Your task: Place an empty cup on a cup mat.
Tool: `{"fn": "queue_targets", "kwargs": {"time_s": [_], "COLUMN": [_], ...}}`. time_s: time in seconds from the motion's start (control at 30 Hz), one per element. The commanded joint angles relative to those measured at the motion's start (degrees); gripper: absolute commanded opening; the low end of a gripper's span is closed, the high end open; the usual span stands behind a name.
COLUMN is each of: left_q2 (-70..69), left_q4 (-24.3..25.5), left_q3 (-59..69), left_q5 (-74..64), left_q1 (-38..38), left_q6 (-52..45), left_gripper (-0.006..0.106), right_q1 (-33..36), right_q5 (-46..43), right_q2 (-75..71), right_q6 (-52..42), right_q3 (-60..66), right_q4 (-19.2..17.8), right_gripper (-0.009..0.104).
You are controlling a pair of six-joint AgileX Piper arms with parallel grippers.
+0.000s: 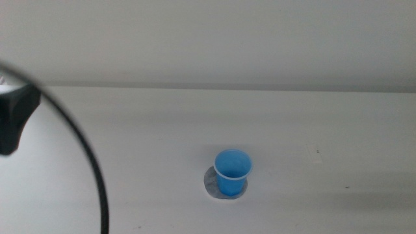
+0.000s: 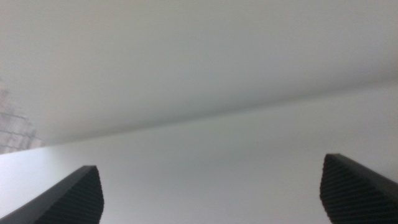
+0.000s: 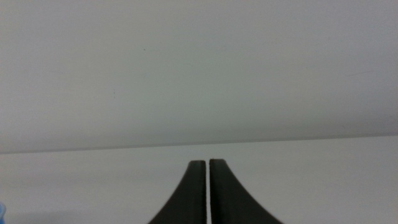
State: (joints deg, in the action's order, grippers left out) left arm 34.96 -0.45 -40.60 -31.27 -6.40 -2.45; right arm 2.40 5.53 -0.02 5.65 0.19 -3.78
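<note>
A small bright blue cup (image 1: 233, 172) stands upright on the grey round cup mat (image 1: 210, 184) near the middle of the white table; only the mat's edge shows around the cup's base. The left arm's dark body (image 1: 16, 117) and its cable show at the picture's left side, well away from the cup. My left gripper (image 2: 211, 193) is open and empty, with only bare table between its jaws. My right gripper (image 3: 207, 190) is shut and empty; it is out of the middle view. A sliver of blue (image 3: 2, 208) shows at the edge of the right wrist view.
A black cable (image 1: 84, 149) curves down from the left arm across the left part of the table. A white wall (image 1: 208, 39) rises behind the table's far edge.
</note>
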Motion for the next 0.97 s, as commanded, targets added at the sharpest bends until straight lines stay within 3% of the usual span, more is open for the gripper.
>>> {"fn": "queue_targets", "kwargs": {"time_s": [0.0,0.37,0.5,0.93], "left_q2": [-5.8,-22.2,-30.3,-37.1], "left_q4": [-3.3,-4.3,-3.8,-0.4], "left_q3": [8.0,31.5,38.4,42.7], "left_q5": [11.6,30.0,30.4,26.7], "left_q1": [3.5,5.9,7.4,9.3], "left_q6": [-0.5,0.8,4.3,4.2], "left_gripper": [0.094,0.094,0.094,0.094], "right_q1": [0.1,0.1,0.1,0.1], "right_q5": [-0.3,-0.3,-0.3,-0.3], "right_q2": [-2.1,-2.1,-2.1,-2.1], "right_q6": [-0.1,-0.1,-0.1,-0.1], "right_q3": [2.0,2.0,2.0,2.0], "right_q4": [-0.6,-0.6,-0.6,-0.6], "right_gripper": [-0.002,-0.002,-0.002,-0.002]}}
